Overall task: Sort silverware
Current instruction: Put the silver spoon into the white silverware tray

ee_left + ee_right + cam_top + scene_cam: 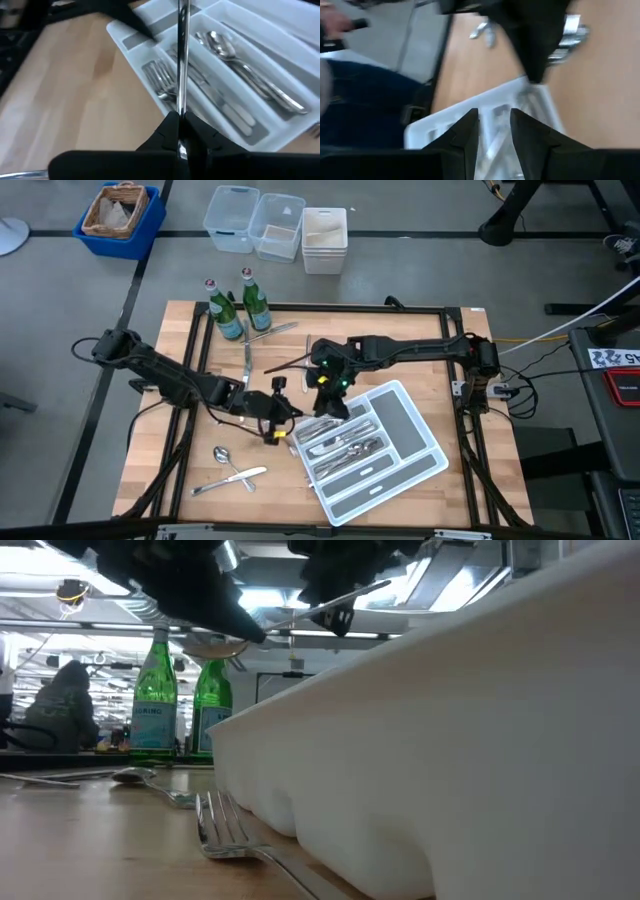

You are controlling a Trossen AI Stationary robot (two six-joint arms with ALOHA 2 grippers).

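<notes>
One spoon [181, 55] clamped in left gripper [181, 131], long axis pointing across white tray [432, 462] near its table-centre corner; hovering just above, right gripper [494, 131] with fingers apart.

We see a grey floor [60, 310] around the wooden table [160, 470]. On the far side sit a blue bin [120, 220] and three clear tubs [277, 225] — long bright ceiling lights [60, 610] shine above.
</notes>
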